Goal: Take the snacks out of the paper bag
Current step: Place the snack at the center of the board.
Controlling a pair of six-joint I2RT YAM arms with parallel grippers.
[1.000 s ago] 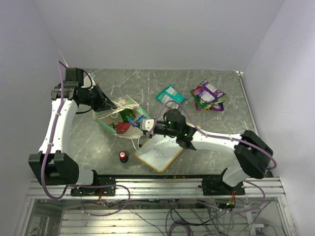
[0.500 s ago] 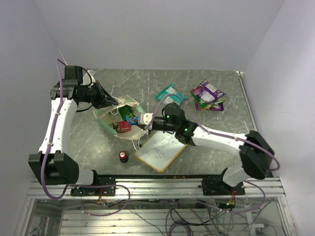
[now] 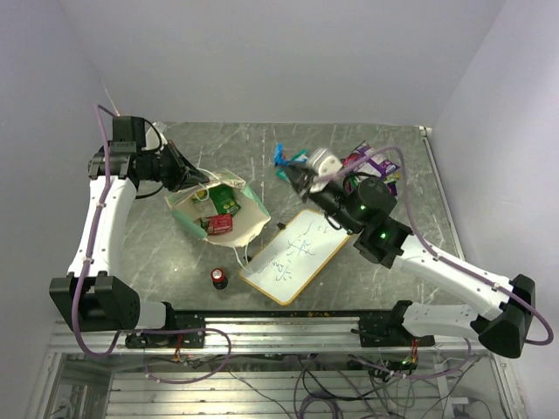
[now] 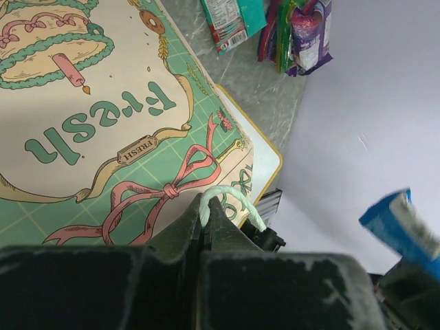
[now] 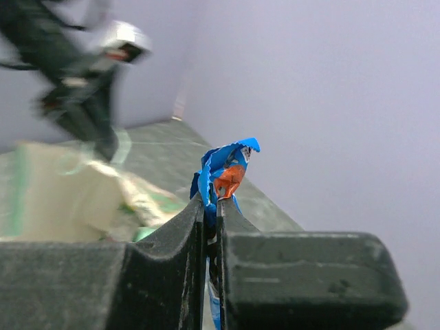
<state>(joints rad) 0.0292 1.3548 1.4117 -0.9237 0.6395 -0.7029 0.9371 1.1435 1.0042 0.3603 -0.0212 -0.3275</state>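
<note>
Blue foil packet [image 5: 224, 170] looks light, slippery: your right gripper [image 5: 212, 221] pinches its crumpled end; left gripper [image 4: 206, 221] clamps the paper bag [image 4: 103, 137] by its string handle [image 4: 232, 198].

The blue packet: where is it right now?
Top view, far centre: the blue packet sits pinched in the jaws of the right gripper, between the paper bag on the left and the purple packets on the right.

Overhead plus close wrist views, common paper bag [image 3: 247, 223]
</note>
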